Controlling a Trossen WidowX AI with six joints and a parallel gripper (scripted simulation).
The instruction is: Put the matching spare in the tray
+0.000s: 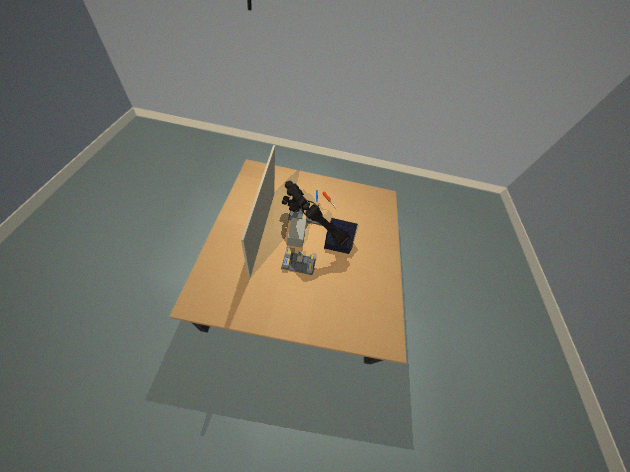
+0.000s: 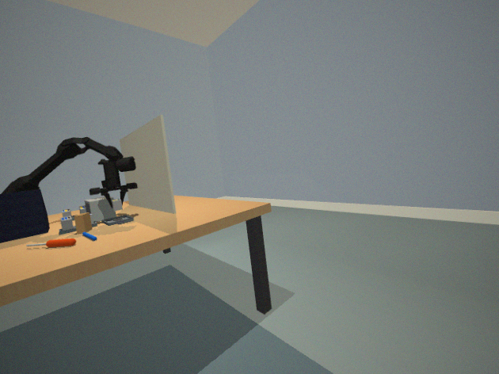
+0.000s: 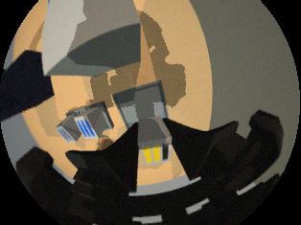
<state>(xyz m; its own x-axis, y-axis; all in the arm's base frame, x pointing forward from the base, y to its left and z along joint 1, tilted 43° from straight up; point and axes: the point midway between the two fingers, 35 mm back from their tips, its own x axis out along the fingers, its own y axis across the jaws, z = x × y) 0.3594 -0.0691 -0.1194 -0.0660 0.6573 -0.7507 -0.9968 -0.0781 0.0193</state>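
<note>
My gripper (image 2: 116,205) (image 3: 150,123) is shut on a grey spare (image 3: 154,133) with two yellow bars and a black bar on its pale end face. The spare is held above the shallow grey tray (image 2: 119,220) (image 3: 127,109), which lies beside the large grey block (image 1: 296,228) (image 2: 93,207) (image 3: 107,14). Grey units with blue bars (image 3: 86,126) stand on a small base left of the tray in the wrist view. Another holder with several units (image 1: 298,263) is at the block's far end from the gripper. The held spare's printed code is readable in these frames.
An upright pale panel (image 1: 260,215) (image 2: 147,166) stands close beside the gripper. A dark blue box (image 1: 332,241) (image 2: 22,215) is under the arm's base. A brown block (image 2: 83,223), a blue stick (image 1: 316,195) (image 2: 89,236) and an orange-handled screwdriver (image 1: 326,197) (image 2: 61,242) lie nearby.
</note>
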